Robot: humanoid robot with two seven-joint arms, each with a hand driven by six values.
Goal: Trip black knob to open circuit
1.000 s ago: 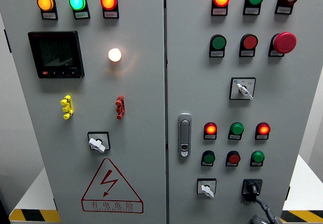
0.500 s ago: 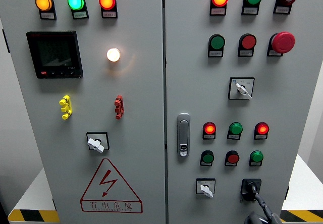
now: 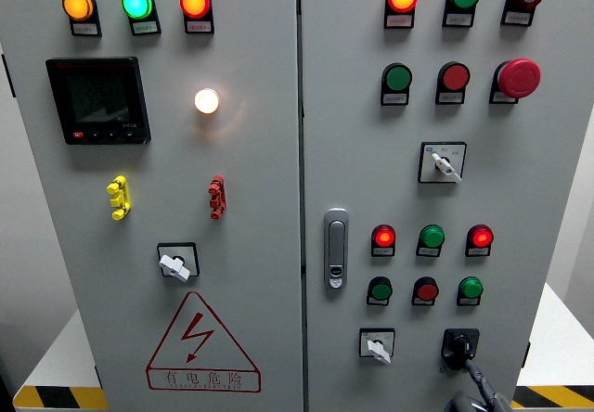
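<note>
The black knob (image 3: 459,345) sits on a black plate at the lower right of the grey cabinet's right door (image 3: 538,180). Only a small dark part of my right hand (image 3: 475,384) shows at the bottom edge, rising from below right up to the knob's lower rim. It looks to be touching the knob there, but I cannot see any grip. My left hand is out of the picture.
A white selector switch (image 3: 376,345) sits left of the knob, with rows of red and green lamps and buttons above it. A red mushroom stop (image 3: 518,77) is at the upper right and a door handle (image 3: 335,247) near the middle seam. The left door carries a meter (image 3: 98,99) and a warning triangle (image 3: 201,344).
The whole picture has slid a few pixels to the left. The hand stays at the knob's lower rim, and the lamps are unchanged.
</note>
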